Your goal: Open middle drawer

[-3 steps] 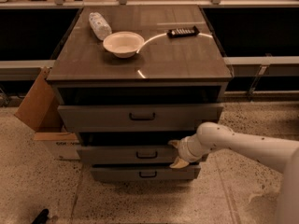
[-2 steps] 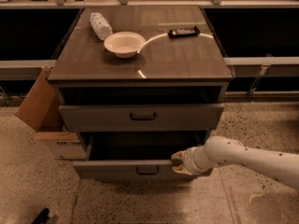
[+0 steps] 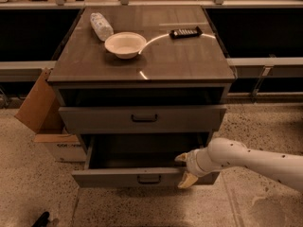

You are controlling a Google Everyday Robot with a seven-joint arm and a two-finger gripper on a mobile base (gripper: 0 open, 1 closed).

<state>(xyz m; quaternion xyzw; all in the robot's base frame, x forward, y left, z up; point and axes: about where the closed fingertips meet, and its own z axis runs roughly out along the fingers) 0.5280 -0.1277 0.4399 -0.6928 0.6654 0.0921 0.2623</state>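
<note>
Now | gripper (image 3: 184,170) open at middle drawer (image 3: 128,178) front, drawer open | above: one bowl (image 3: 125,44), one bottle (image 3: 101,25)

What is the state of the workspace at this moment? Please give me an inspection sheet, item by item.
Surface: brown cabinet top, carrying three things.
Job's things: middle drawer stands pulled far out, its inside dark; the top drawer above it is slightly out.
Clutter: plastic bottle lying on its side, white bowl, black flat device.
Grippers: gripper at the middle drawer's front edge, right of its handle.
Cables: pale curved line between bowl and device; cannot tell if it is a cable.
Surroundings: cardboard box left of the cabinet, speckled floor.
</note>
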